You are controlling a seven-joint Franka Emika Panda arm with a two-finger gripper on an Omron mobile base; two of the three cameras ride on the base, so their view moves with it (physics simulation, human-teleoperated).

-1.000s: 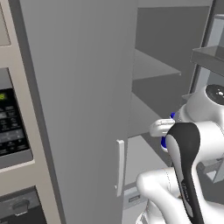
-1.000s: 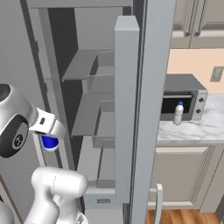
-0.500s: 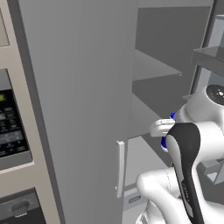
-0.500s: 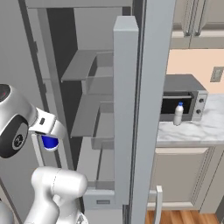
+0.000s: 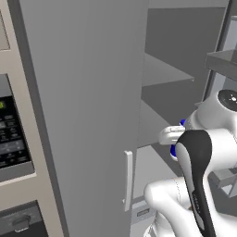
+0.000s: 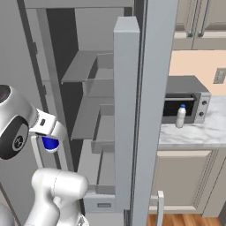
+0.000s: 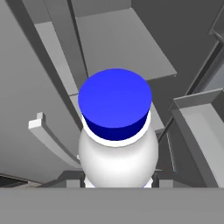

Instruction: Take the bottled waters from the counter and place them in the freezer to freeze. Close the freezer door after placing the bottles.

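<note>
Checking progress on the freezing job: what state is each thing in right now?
Tall grey freezer door with pale bar handle: open.
Grey freezer shelves: bare where visible.
Whitish plastic bottle with blue cap: held in the end effector, at the freezer.
Second small whitish blue-capped bottle: upright on the white marble counter, before the grey toaster oven.

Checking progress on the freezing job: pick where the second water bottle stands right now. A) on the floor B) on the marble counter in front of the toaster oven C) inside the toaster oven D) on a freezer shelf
B: the second bottle stands upright on the counter before the toaster oven, while the gripper holds the other bottle.
</note>
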